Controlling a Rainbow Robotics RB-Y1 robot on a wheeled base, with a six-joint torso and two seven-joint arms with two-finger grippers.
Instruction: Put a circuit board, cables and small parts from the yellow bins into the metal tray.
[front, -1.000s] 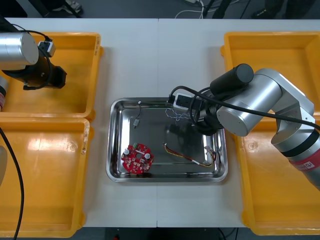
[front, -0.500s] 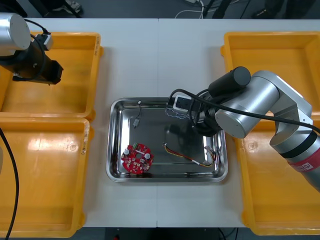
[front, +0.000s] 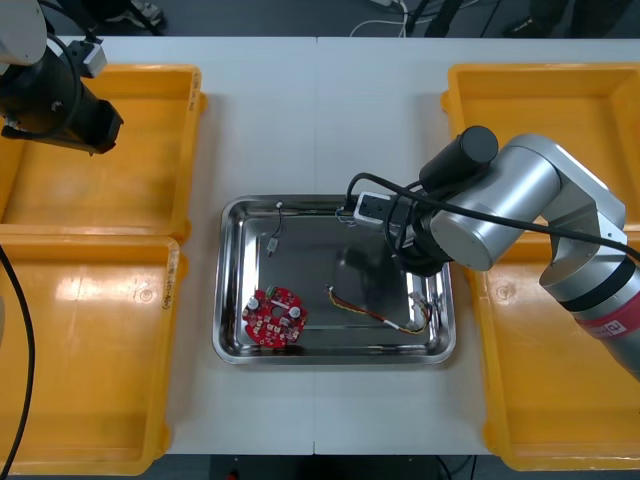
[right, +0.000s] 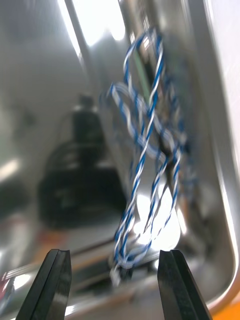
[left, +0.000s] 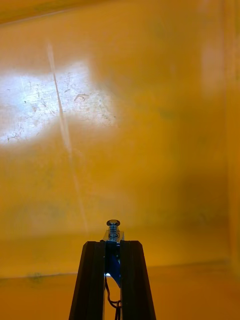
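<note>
Two arms, front view: left arm (front: 45, 100) above the far-left yellow bin (front: 120, 190); right arm (front: 505, 200) over the far right corner of the shiny metal tray (front: 330, 357) at the centre of the bench (front: 320, 120). Round red circuit board (front: 274, 318) at the tray's near left corner.
Right wrist: right claw (right: 115, 257) spread; twisted blue and white cable (right: 147, 165) on the mirror floor just ahead of it, beside the tray wall.
Left wrist: left claw (left: 112, 247) pinching a small metal part (left: 113, 227) above smooth bin floor.

No legible text; white mark on arm's red band (front: 612, 325) possibly logo.
</note>
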